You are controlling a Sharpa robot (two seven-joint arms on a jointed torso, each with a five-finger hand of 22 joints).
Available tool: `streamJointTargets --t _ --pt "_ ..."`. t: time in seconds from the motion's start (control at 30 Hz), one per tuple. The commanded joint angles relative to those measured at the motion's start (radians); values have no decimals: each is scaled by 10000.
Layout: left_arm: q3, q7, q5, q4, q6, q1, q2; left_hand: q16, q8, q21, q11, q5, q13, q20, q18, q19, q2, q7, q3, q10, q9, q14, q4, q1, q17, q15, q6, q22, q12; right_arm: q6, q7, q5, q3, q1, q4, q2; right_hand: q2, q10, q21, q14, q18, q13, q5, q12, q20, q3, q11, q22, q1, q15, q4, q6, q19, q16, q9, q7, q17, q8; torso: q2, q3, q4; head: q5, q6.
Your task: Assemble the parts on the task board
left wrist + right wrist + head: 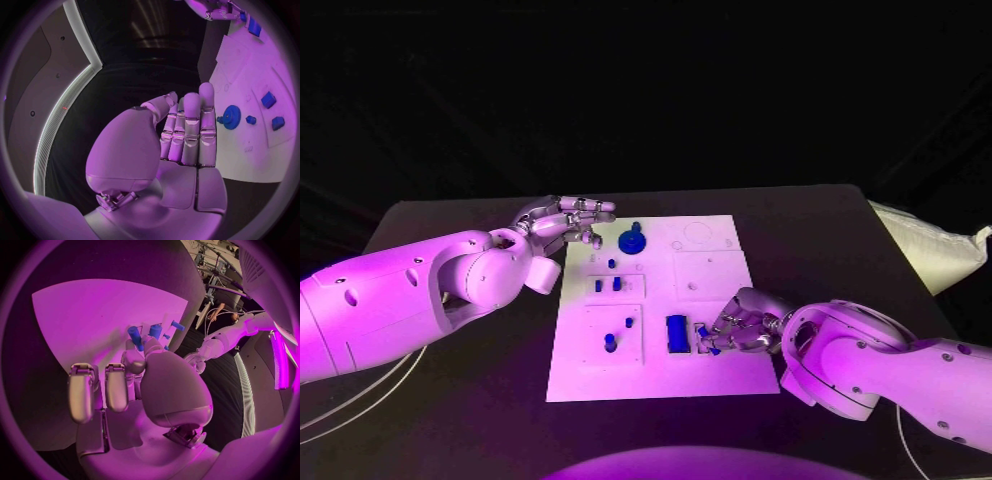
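No readable text anywhere — no labels, numbers.

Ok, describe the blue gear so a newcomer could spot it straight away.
Start at the white task board in the middle of the black table. At its far left corner, beside the left hand, sits the blue gear. It alone is round and toothed; its neighbours are small plain pieces.
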Motion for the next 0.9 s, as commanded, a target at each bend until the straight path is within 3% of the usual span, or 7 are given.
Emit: streamJointTargets --t 0.03,0.33,0.63,0.9 --pt "6 31 44 27 192 1 14 -61 54 -35 -10 45 -15 -3 193 -65 61 -7 -41 -45 -9 -50 -26 -3 -9 -38 -60 -11 49 -34 23 -6 0 -6 -42 62 -17 83 15 686 -196 8 23 3 -32 -5 26 1071 -135 -43 98 66 35 54 -3 9 472 54 1 4 8 24 -16" --pt "6 19 44 27 207 1 17 -61 54 -35 -10 45 -15 -3 193 -65 61 -7 -41 -45 -9 -50 -26 -3 -9 -38 -60 -11 49 504 -174 -345 1 -7 -164 241 -56 168 21 693 -197 113 132 140 -69 -111 -54 1087 -475 -100 357 353 46 84 140 -105 519 233 -1 6 -18 56 -36" --pt "6 -22 44 35 235 1 18 -61 57 -36 -8 45 -15 -4 194 -67 71 -4 -39 -51 -8 -55 -39 8 -17 -39 -61 -10 57 595 -258 -879 1 -7 -223 328 -7 265 30 700 -202 262 119 355 -106 -175 -102 1106 -627 -140 473 471 59 110 238 -167 558 334 -17 -4 2 -8 -38" --pt "6 -52 44 41 258 1 18 -61 57 -36 -8 45 -15 -4 194 -67 71 -4 -39 -51 -8 -55 -39 8 -17 -39 -61 -10 57 595 -265 -1292 1 -7 -228 371 -32 303 21 694 -201 297 -179 366 -138 -414 -115 1099 -941 -159 553 488 54 97 346 -179 551 412 -9 3 -9 -22 -19"
